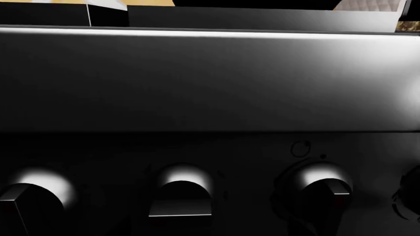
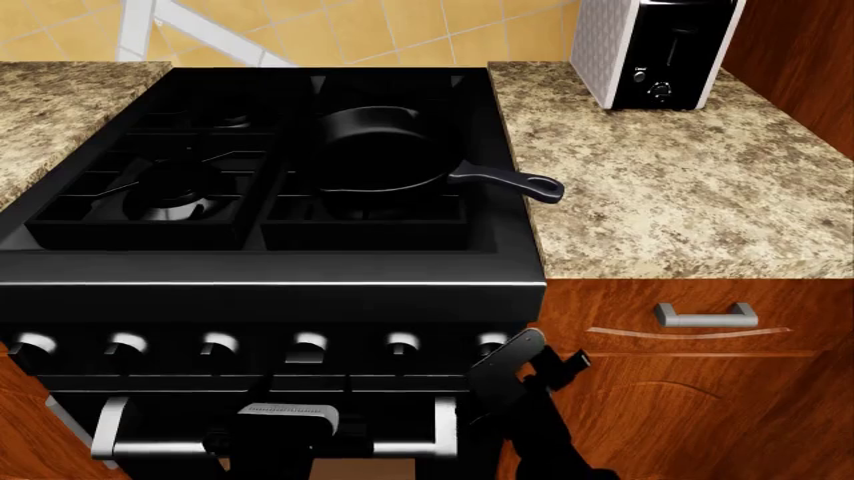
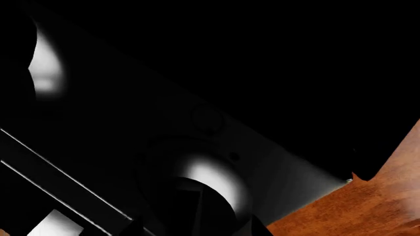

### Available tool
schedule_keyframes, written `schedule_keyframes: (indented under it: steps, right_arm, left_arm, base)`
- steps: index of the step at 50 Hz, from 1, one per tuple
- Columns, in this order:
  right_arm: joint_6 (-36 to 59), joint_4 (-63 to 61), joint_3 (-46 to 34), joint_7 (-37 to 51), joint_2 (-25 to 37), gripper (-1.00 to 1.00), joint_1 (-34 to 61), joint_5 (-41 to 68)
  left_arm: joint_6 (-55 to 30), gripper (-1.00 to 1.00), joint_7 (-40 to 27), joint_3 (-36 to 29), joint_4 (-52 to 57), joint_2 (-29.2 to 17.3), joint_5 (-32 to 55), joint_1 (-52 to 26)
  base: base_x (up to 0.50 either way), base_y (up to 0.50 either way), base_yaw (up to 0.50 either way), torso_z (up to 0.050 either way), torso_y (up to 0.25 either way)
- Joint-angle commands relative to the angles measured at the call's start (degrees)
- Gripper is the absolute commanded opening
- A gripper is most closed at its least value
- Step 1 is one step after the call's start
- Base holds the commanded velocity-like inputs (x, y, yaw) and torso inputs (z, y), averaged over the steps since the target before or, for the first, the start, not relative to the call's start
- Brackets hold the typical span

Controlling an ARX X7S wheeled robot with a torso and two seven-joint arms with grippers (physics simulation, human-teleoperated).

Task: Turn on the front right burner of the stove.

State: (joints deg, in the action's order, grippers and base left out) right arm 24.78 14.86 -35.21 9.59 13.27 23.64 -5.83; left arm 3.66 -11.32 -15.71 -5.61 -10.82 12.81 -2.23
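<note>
The left tool (image 2: 283,428) hangs low before the silver oven-door handle (image 2: 120,428), well under the knob row; whether its jaws are apart or together I cannot tell. Its wrist camera shows three knobs (image 1: 185,194) close up: bright silver round bodies with black fronts, each with a flat raised bar across the face. On the stove (image 2: 267,290), the front left burner (image 2: 171,192) shows a glossy round cap under straight cast-iron bars. To its right lies the front right burner (image 2: 363,215), dark and barely visible beneath its grate, with a black cast-iron skillet (image 2: 380,150) partly over it, handle pointing out over the speckled granite surface (image 2: 641,190). The rightmost knob (image 2: 491,344) looks the likely control. It should be rigid, smooth and a little slippery, so the best hold is a pinch across its flat bar, then a push and twist. The right tool (image 2: 527,365) sits just beside that knob, tilted, its state unclear; its camera sees the knob very near. A wooden drawer (image 2: 694,340) and toaster (image 2: 661,50) stand further right
</note>
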Motion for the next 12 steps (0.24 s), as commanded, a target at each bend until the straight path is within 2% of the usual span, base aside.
schedule_keyframes:
  steps: [1,12]
  right_arm:
    - [6.15,-3.57,-5.35,-5.17,-0.12,-1.0,2.03,-0.71]
    - [10.92,-5.87,-8.02,-7.57,1.04,-1.0,2.72,-2.07]
  left_arm:
    - [-0.13,1.0,-0.1,-0.44,0.12,-0.22,0.32,-0.11]
    - [0.03,1.0,-0.32,-0.75,-0.09,-0.43,0.52,-0.11]
  base:
    - [0.01,0.0,0.01,0.0,0.0]
    - [0.0,0.0,0.01,0.0,0.0]
